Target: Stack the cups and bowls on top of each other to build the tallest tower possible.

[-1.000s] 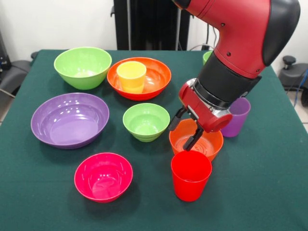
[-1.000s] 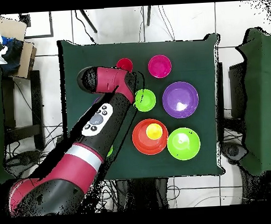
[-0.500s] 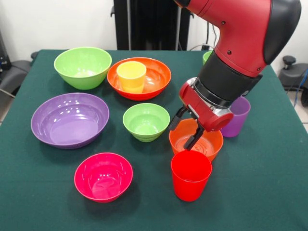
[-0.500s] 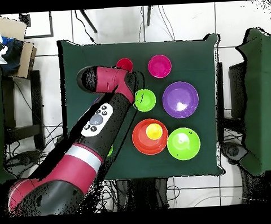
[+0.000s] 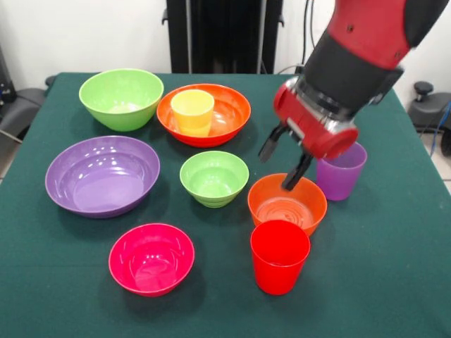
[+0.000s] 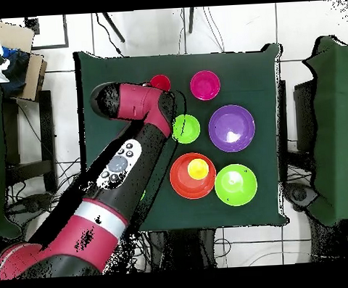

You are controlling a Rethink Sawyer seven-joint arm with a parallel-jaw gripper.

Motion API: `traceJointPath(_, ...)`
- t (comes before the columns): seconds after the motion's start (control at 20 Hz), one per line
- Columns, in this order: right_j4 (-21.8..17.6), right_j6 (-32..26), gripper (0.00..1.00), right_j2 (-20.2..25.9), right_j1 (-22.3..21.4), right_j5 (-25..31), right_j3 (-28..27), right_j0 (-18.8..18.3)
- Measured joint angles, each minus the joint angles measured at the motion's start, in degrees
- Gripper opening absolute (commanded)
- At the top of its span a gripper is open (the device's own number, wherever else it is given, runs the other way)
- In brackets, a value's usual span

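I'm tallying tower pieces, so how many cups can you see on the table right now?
3. The yellow cup stands in the large orange bowl, the purple cup beside the small orange bowl, the red cup nearest the camera. The arm may hide another.

Far row: large bowl (image 5: 120, 98) at left, second large bowl (image 5: 232, 116) just right of it — cup (image 5: 192, 111) inside. Middle row, left to right: third large bowl (image 5: 102, 174), small bowl (image 5: 213, 177), second small bowl (image 5: 310, 204), second cup (image 5: 340, 176). Near: third small bowl (image 5: 151, 257) left, third cup (image 5: 280, 257) right.
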Motion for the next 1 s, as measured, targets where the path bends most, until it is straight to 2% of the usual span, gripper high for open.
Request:
traceJointPath(0.15,-0.02,0.00,1.00,-0.01,-2.59,2.98,0.61,0.81)
traceJointPath(0.45,-0.01,0.00,1.00,-0.02,-5.01,5.61,0.62,1.53)
traceJointPath(0.8,-0.02,0.00,1.00,-0.01,-5.37,5.68,1.15,1.59)
traceJointPath(1.0,-0.04,0.00,1.00,-0.01,-6.42,5.14,4.50,2.11)
